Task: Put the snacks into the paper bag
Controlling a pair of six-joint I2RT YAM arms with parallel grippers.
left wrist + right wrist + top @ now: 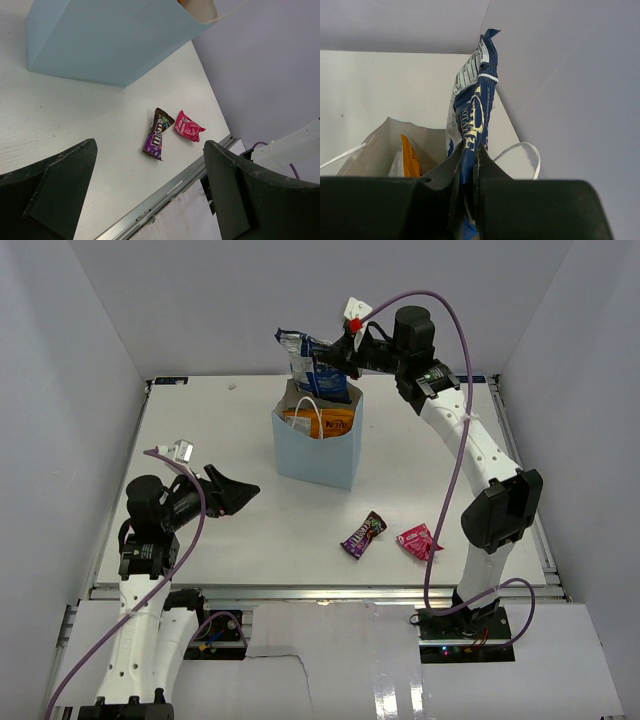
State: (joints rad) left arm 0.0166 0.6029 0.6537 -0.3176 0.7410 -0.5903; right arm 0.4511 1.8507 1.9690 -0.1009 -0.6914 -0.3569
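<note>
Right fingers (439,174) closed on the blue-white bag (305,353), held above the paper bag (312,462); left fingers (60,181) fully spread, holding nothing.

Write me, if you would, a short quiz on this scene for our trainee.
1. True or false: the right claw is shut on the blue bag.
2. How many packets lie loose on the table?
3. The blue bag hangs: A over the paper bag; B flat on the table; C under the paper bag.
Key: 1 true. 2 two, the purple packet and the pink packet. 3 A.
</note>
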